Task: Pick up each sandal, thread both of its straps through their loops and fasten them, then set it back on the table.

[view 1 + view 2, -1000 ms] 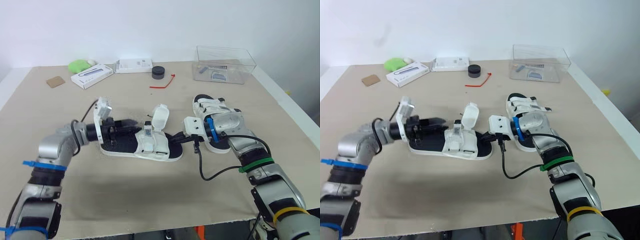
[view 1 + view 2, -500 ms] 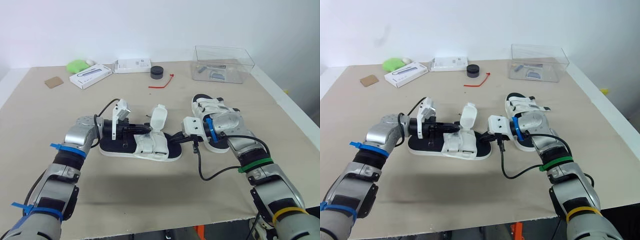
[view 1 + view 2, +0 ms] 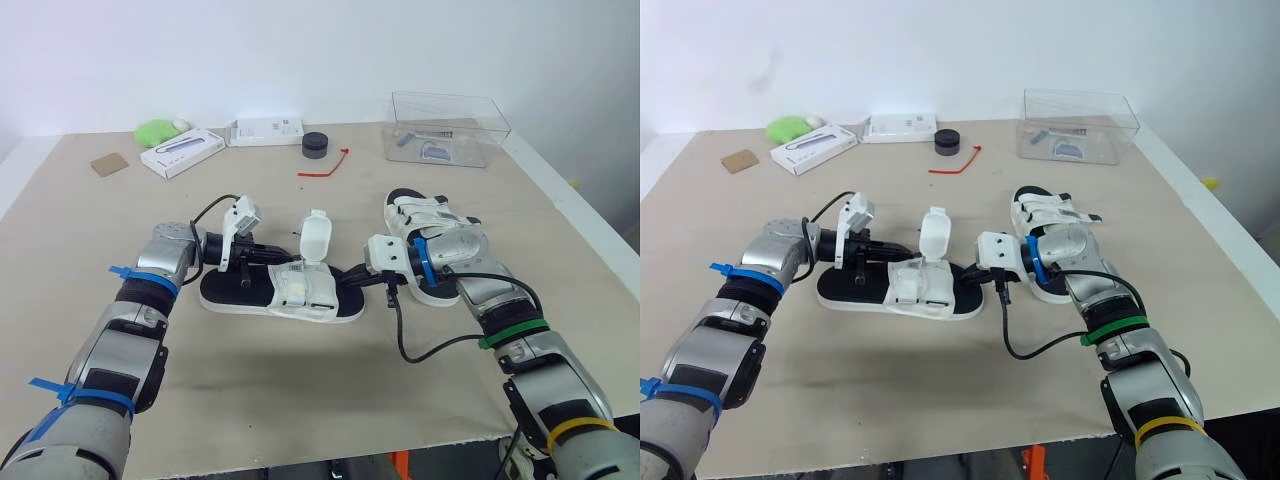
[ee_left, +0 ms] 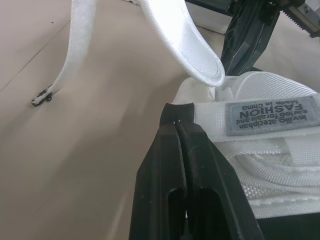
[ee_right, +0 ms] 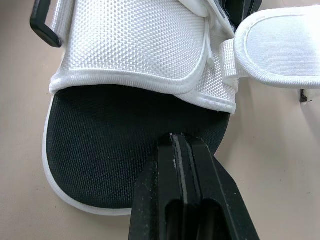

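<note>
Sandal [image 3: 280,290] lay between the closed left gripper [image 4: 179,112], at its white upper, and the closed right gripper [image 5: 182,140], over its toe.

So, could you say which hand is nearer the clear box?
Right. The right hand is at the near sandal's end toward the box; the left hand reaches over its other end.

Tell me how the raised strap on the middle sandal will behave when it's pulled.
The strap will probably be floppy yet springy: woven webbing, standing up in a curve by itself. The sandal looks light, with a thin flat sole, so it may slide on the table if tugged. The right pincer, shut at its toe end, could steady it.
</note>
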